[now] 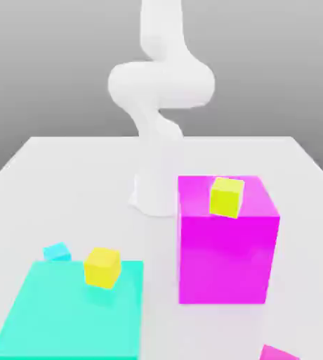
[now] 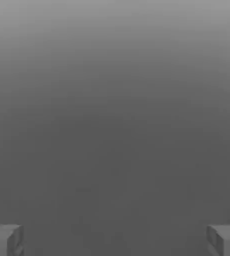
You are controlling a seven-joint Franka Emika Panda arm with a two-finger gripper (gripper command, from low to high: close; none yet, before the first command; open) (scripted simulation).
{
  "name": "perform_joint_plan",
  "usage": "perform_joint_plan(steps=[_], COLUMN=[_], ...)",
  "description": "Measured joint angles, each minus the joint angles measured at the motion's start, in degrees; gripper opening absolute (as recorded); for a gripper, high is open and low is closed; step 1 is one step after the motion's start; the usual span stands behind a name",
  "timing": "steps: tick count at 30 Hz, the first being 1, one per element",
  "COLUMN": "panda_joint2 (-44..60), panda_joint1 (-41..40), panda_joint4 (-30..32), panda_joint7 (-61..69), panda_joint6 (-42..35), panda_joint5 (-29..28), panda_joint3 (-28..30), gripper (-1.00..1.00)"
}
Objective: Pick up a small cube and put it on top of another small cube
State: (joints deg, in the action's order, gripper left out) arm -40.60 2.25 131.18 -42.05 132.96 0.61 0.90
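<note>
From across the room, the big magenta block stood on the white counter with a yellow cube on top; the small cube lay near it at the counter's front edge, and a second yellow cube sat on a teal slab to the block's left. From the hand, the claw stood wide, fingertips far apart, gripping nothing.

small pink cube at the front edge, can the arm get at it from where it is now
Probably yes. The small pink cube lies alone on the table, nothing on top of it. The big magenta block stands between it and the arm's base, so coming down from above looks safest. The gripper is open.
</note>
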Motion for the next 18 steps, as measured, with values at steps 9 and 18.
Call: perform_joint_plan(steps=[9,18], panda_joint2=[19.07,37.76], panda_joint1=[7.29,11.73], panda_joint4=[-2.17,-4.30], panda_joint7=[14.18,27.80], panda_joint6=[4.28,8.46], panda_joint5=[2.80,5.13], panda_joint3=[2.51,1.84], gripper=[0.00,0.00])
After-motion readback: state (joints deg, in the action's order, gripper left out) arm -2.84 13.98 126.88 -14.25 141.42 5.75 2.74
